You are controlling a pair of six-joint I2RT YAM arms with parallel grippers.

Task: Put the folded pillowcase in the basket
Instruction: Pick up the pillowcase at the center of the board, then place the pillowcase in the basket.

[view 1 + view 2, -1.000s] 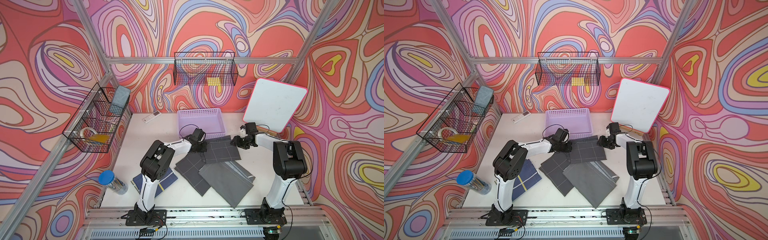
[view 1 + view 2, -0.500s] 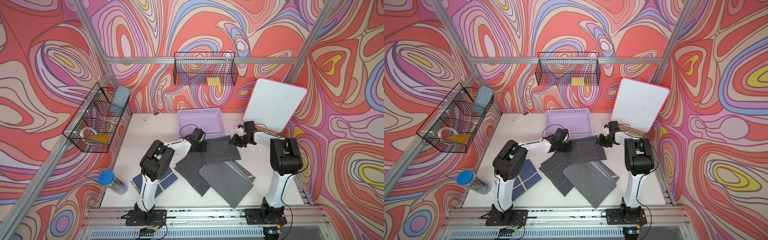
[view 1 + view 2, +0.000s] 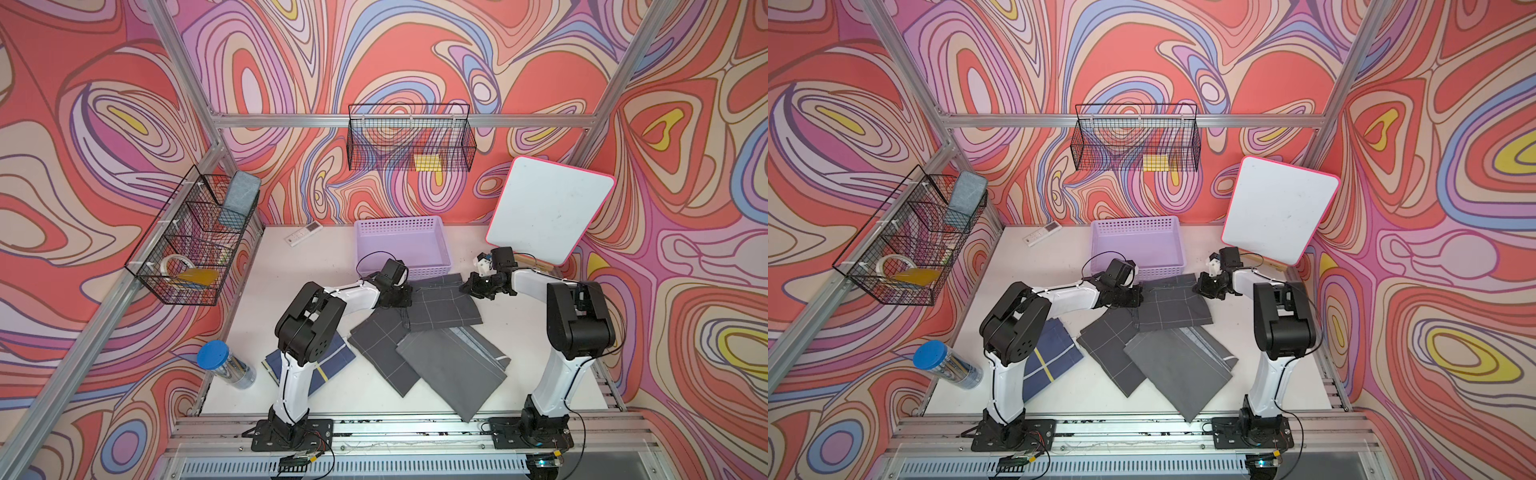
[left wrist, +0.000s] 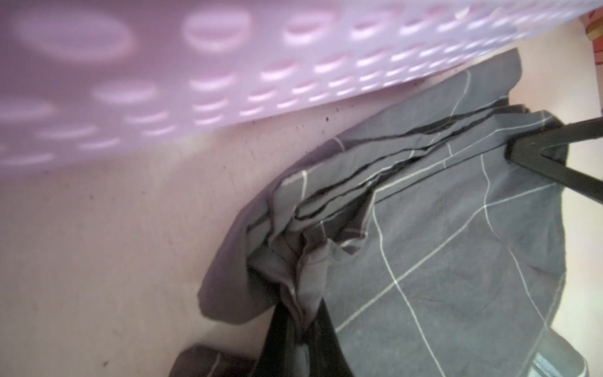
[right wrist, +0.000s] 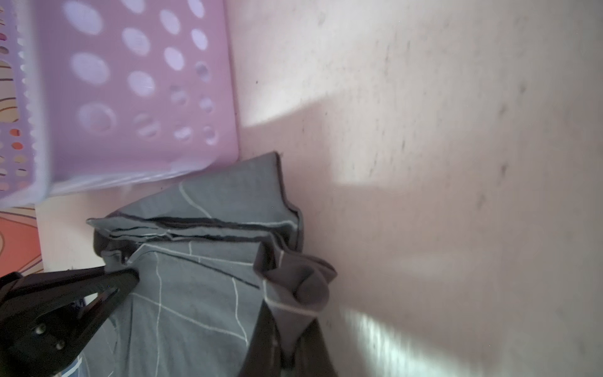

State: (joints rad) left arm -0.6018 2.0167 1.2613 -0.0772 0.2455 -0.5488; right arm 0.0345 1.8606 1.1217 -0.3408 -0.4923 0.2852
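Observation:
The folded pillowcase, dark grey with thin white grid lines, lies on the white table just in front of the lilac basket. My left gripper is shut on the bunched far-left corner of the pillowcase. My right gripper is shut on the far-right corner of the pillowcase. The perforated wall of the basket stands close behind both corners. The basket is empty in both top views.
Two more grey cloths overlap nearer the front. A navy cloth lies under the left arm and a blue-lidded jar beside it. A white board leans at back right, a remote at back left. Black wire baskets hang on the walls.
My right gripper has moved left onto the pillowcase's right corner and closed on it. The left gripper has kept its hold without moving.

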